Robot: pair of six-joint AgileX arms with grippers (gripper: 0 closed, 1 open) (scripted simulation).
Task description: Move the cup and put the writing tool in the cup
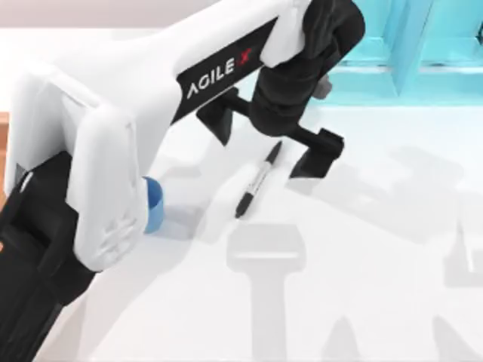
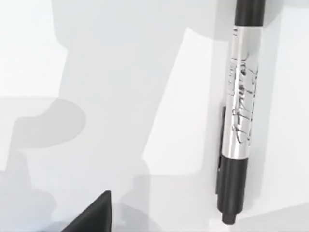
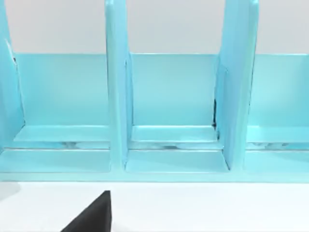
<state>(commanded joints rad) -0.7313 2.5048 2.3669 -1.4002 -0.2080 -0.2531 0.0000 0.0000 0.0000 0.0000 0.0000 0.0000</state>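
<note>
Reaching over the white bench [image 1: 362, 302], the left arm's white-and-black body stretches from the near left corner toward the far middle, its left gripper [image 1: 275, 136] hanging with jaws spread wide, one black finger on the left and one on the right of the far end of the slim black marker pen with a grey-white labelled middle [image 1: 257, 181]. That pen lies flat on the bench, slanting from far right to near left, and in the left wrist view [image 2: 240, 111] it sits off to one side of the frame, not centred, so I judge the gripper should shift across until the labelled middle lies between the fingers, then descend straight and close across the barrel. The small plain blue tumbler [image 1: 154, 205] stands upright to the left of the pen, well apart from it and partly hidden under the arm's white housing. A pale turquoise divided rack [image 3: 169, 121] runs along the far edge, faced by the right wrist camera; whether the right gripper is open cannot be told.
</note>
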